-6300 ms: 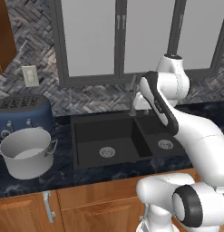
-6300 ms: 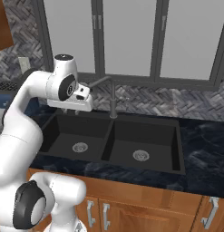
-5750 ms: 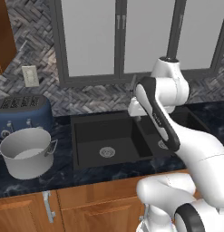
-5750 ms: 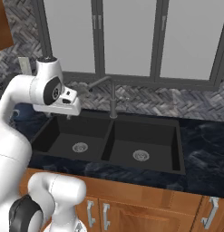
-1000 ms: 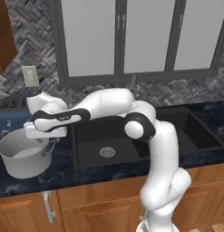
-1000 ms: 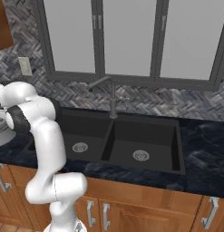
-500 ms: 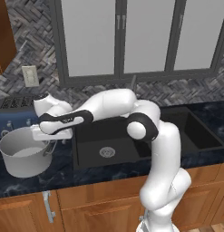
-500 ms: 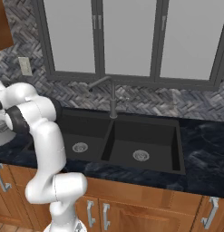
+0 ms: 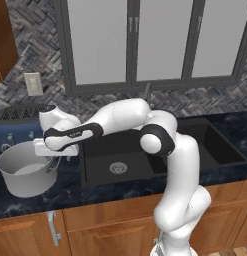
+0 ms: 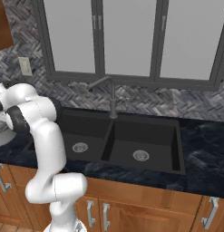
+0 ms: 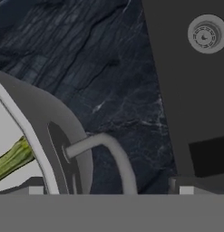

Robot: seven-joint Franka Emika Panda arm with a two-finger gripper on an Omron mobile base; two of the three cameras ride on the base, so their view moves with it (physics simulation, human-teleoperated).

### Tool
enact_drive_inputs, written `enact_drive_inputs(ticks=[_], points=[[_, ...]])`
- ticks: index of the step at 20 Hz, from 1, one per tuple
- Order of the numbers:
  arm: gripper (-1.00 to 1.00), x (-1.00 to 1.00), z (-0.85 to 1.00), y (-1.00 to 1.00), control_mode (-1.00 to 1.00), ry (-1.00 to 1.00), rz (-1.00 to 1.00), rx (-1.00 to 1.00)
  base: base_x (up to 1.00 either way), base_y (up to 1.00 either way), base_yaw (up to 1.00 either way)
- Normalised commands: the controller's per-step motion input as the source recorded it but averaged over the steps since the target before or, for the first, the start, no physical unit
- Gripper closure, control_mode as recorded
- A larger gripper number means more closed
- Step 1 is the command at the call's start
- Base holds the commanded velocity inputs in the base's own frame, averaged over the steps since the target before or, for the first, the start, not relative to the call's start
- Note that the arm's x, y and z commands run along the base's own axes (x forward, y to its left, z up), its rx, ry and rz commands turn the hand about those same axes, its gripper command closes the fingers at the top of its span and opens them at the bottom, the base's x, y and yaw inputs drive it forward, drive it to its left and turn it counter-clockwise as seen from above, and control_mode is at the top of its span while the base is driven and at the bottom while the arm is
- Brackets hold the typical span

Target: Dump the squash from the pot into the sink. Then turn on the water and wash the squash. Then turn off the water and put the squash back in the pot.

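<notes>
1. My pincer (image 9: 54, 159) is spread wide and grasps nothing; it hangs just above the pot's right handle, at the left end of the surface (image 9: 70, 192).
2. In my hand view the loop handle (image 11: 114, 159) curves out from the pot wall, directly under my pincer, with the dark marbled surface behind it.
3. The pot (image 9: 26, 170) stands upright on the surface, just left of the sink. It is light grey, with a pale inside.
4. The squash (image 11: 12, 157) lies inside the pot, on its pale bottom. It is green with some yellow, and I see one end of it past the rim.
5. The sink (image 10: 124, 138) is black and set into the surface, with two basins. Each basin has a round silver drain (image 10: 80, 147).
6. The faucet (image 10: 109, 97) stands upright behind the sink, at the divide between the basins, with its spout turned to the left basin.
7. A blue toaster (image 9: 17, 131) stands behind the pot, against the wall.
8. Farther back are the patterned grey wall and the windows (image 10: 124, 38) above the sink.
</notes>
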Motion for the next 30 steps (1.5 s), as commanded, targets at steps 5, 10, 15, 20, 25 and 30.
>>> enact_drive_inputs(ticks=[5,10,15,20,25,30], points=[[1.00,0.00,-0.46,0.03,-1.00,0.01,0.00,0.06,0.00,0.00,0.00],[1.00,-0.02,0.02,-0.07,-1.00,-0.02,-0.09,0.05,0.00,0.00,0.00],[1.00,-0.15,0.49,-0.32,-1.00,-0.09,-0.20,0.00,0.00,0.00,0.00],[1.00,-0.39,0.88,-0.55,-1.00,-0.10,-0.23,0.00,0.00,0.00,0.00],[1.00,-0.41,0.94,-0.65,-1.00,0.00,-0.20,0.00,0.00,0.00,0.00],[1.00,-0.40,0.79,-0.69,-1.00,0.00,-0.21,0.00,0.00,0.00,0.00]])
